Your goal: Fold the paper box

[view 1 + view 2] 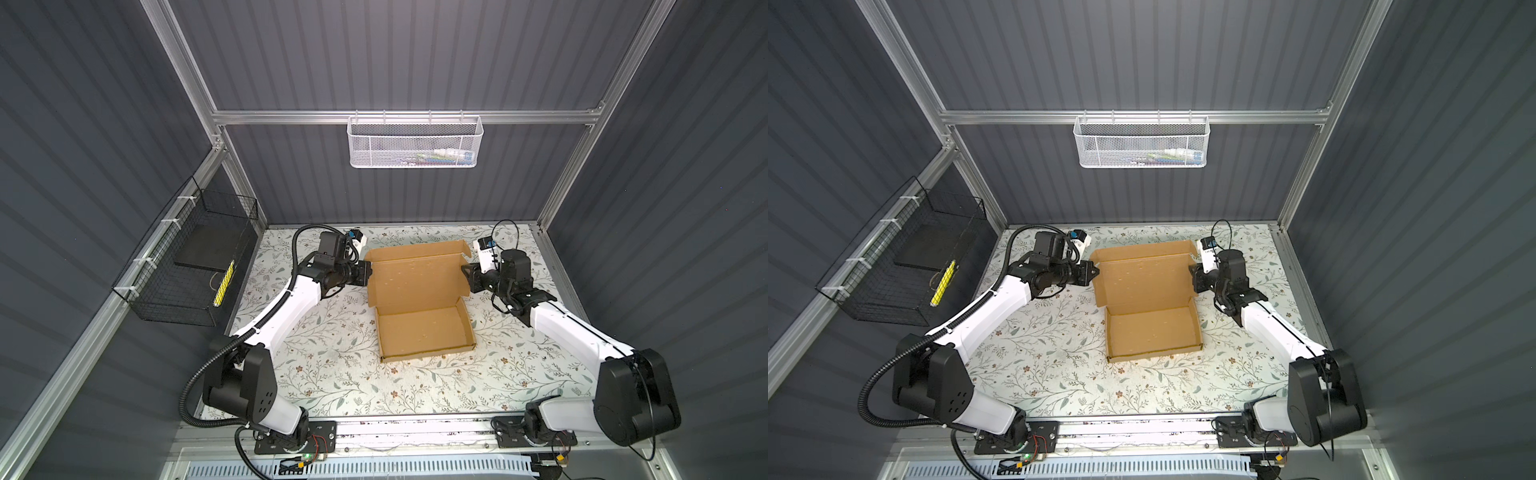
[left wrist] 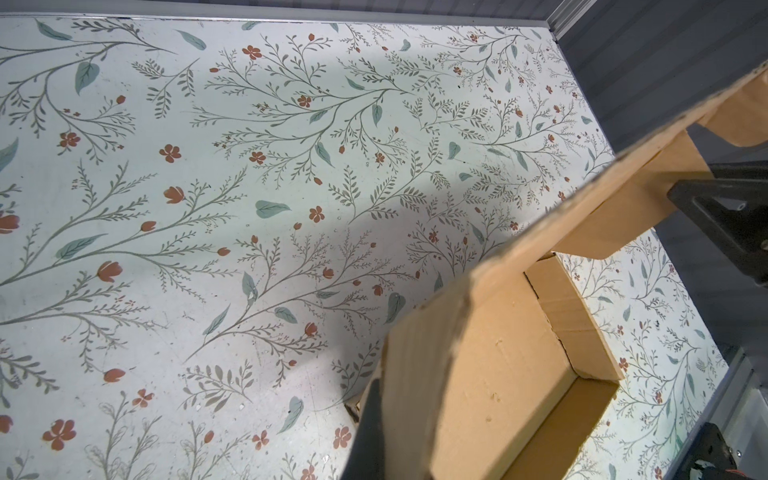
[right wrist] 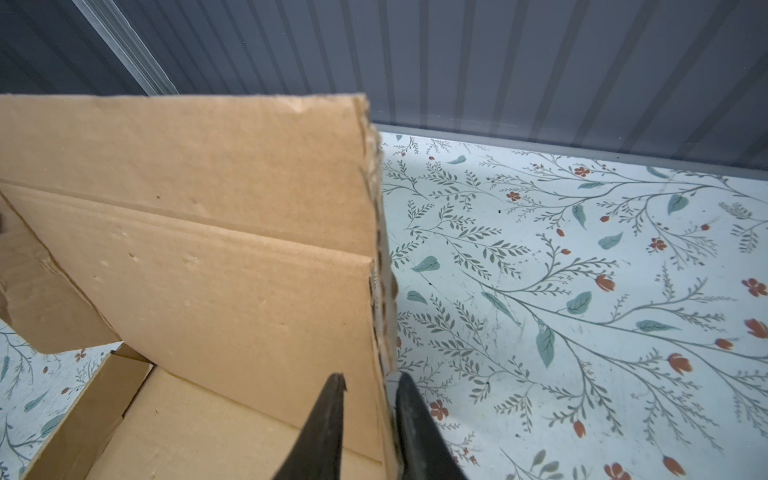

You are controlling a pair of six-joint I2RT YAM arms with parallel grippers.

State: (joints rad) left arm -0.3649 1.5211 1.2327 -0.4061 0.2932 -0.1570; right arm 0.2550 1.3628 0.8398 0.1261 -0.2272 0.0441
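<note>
white mesh basket (image 1: 382, 145) contents blurred, paper box (image 2: 498, 374) cropped in wrist views

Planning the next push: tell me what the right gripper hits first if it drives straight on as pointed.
The plain brown corrugated cardboard box: its raised lid's side edge stands between the open jaws of the right gripper, so that edge likely comes first.

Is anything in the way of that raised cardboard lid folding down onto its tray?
Nothing visible. The tray of the paper box is empty; the left gripper and right gripper sit at the lid's side edges.
</note>
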